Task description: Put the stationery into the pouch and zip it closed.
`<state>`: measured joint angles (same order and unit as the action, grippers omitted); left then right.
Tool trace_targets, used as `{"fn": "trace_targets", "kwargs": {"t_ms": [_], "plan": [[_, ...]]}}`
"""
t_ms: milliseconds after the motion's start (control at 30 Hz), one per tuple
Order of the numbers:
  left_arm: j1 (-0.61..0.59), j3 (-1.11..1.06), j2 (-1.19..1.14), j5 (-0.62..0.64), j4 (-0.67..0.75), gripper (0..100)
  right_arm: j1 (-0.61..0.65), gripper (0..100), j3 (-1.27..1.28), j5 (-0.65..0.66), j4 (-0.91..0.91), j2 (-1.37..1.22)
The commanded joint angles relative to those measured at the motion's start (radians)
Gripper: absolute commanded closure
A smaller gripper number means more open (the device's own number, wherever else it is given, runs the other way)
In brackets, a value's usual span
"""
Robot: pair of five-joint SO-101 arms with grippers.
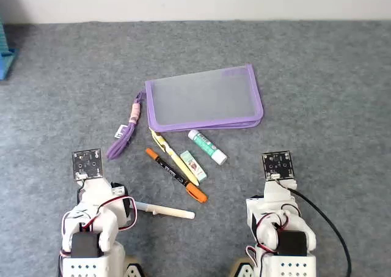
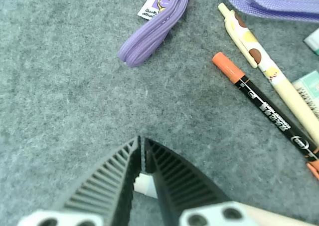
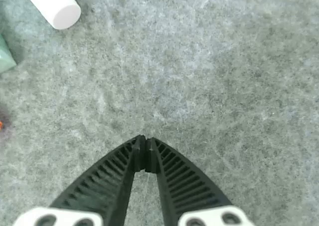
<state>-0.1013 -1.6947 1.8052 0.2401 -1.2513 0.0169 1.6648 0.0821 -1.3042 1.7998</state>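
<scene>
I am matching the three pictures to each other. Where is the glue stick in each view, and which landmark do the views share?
High view: the glue stick lies near the picture's middle, just in front of the pouch.
Left wrist view: probably its end, cut off by the picture's right edge.
Right wrist view: its white end, in the picture's upper left corner.
Shared landmark: the green eraser beside it.

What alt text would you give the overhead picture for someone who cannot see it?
A purple-edged clear pouch lies on a grey table, with a glue stick, eraser, yellow pen, orange-capped marker and white pen scattered before it. The left arm and right arm sit at the near edge.
</scene>
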Motion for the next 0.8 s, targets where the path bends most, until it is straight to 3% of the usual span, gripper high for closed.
{"fn": "trace_targets", "kwargs": {"t_ms": [0,567,767], "plan": [[-0.003,0.012,0.014,0.008,-0.003,99,-0.002,99.0,0.018,0.006,-0.005,0.013],[-0.003,0.012,0.014,0.008,-0.003,99,0.004,99.0,0.002,0.012,0.041,0.013],[-0.003,0.012,0.014,0.008,-0.003,99,-0.053,99.1,-0.219,0.005,0.130,0.001]]}}
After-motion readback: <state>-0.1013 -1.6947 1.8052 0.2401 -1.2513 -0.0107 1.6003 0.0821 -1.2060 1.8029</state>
